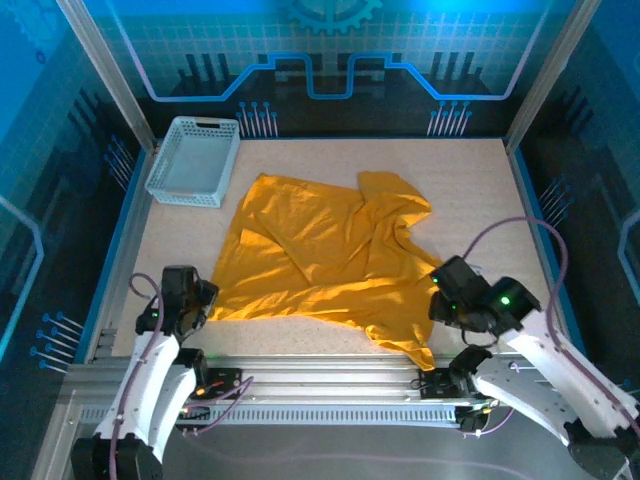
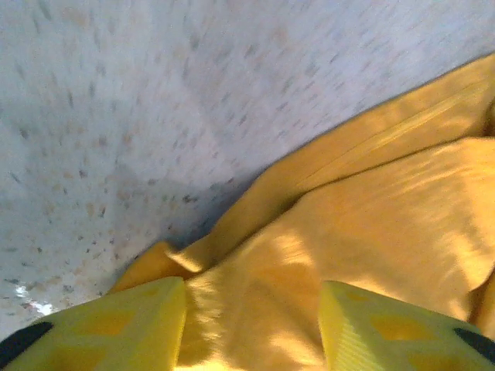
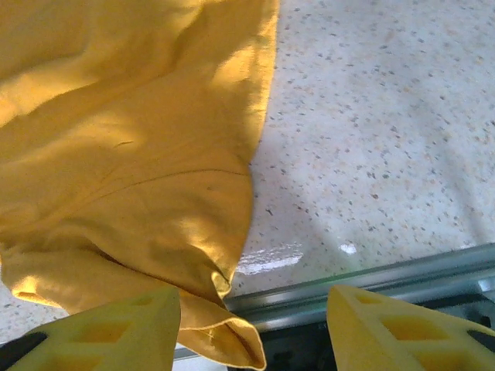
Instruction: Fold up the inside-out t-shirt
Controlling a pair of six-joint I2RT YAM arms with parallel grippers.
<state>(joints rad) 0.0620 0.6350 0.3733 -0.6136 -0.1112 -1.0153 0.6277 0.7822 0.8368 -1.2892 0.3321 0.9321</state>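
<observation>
Now, your inside-out t-shirt [image 1: 310, 250] lies rumpled on desk [image 1: 480, 190], basket [image 1: 195, 160] just beside its far-left corner. Left gripper [image 2: 251, 309] and right gripper [image 3: 254, 309] released over its near corners, likely placed to grasp hem for flattening.

Soft matt cloth t-shirt [image 1: 310, 260] — smooth speckled table [image 1: 480, 190]

Shirt [image 1: 320, 250] spread on table [image 1: 480, 190], one corner between jaws of left gripper [image 2: 251, 325], another ahead-left of right gripper [image 3: 255, 325], basket [image 1: 195, 160] far ahead of left gripper, just beside shirt.
</observation>
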